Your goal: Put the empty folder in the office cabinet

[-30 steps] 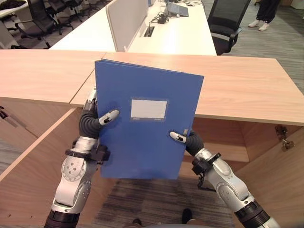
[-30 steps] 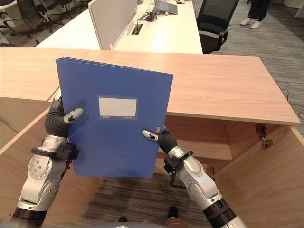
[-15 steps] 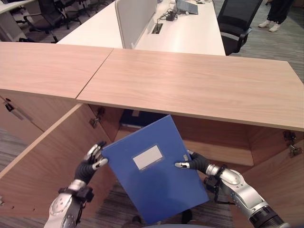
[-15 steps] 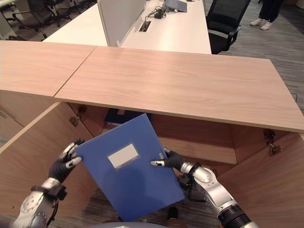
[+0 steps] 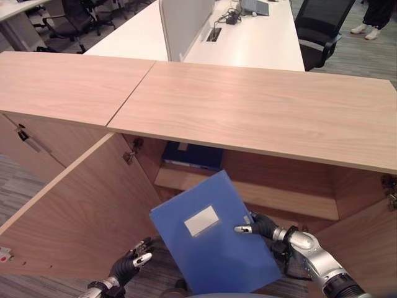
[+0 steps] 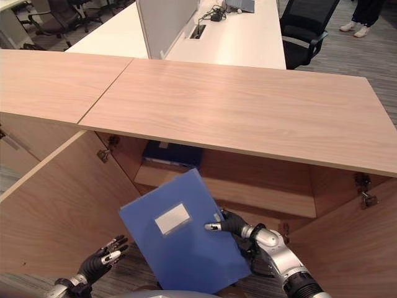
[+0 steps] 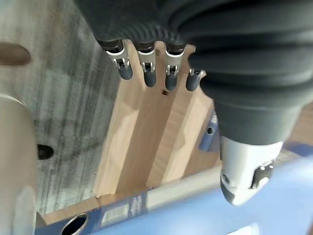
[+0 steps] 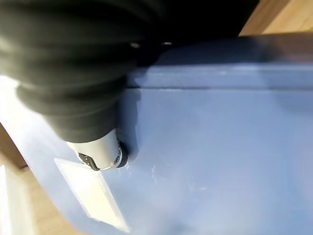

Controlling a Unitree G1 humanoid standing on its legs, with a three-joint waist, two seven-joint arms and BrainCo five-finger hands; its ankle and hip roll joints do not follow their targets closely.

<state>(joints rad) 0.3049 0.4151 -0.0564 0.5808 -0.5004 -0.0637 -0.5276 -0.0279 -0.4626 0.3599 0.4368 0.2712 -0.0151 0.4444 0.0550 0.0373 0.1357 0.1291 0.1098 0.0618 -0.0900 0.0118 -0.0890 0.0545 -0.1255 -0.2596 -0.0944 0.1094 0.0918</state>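
The blue folder (image 5: 214,248) with a white label hangs tilted in front of the open wooden cabinet (image 5: 260,115), below its top. My right hand (image 5: 262,226) holds the folder's right edge, with the thumb (image 8: 100,154) pressed on the front cover (image 8: 220,161) and the fingers hidden behind it. My left hand (image 5: 129,267) is low at the left, apart from the folder, with its fingers (image 7: 146,71) straight and holding nothing. The folder's edge (image 7: 234,215) shows past the left thumb.
Another dark blue folder (image 5: 192,155) lies on the cabinet's inner shelf (image 5: 291,202). The left door (image 5: 80,205) stands open beside my left hand, and the right door (image 5: 366,248) is open too. White desks, chairs and a person's legs (image 5: 372,15) are behind.
The folder has gone lower and more to the right, towards the cabinet opening. My left hand has let go of it and dropped away to the lower left. The camera has shifted slightly.
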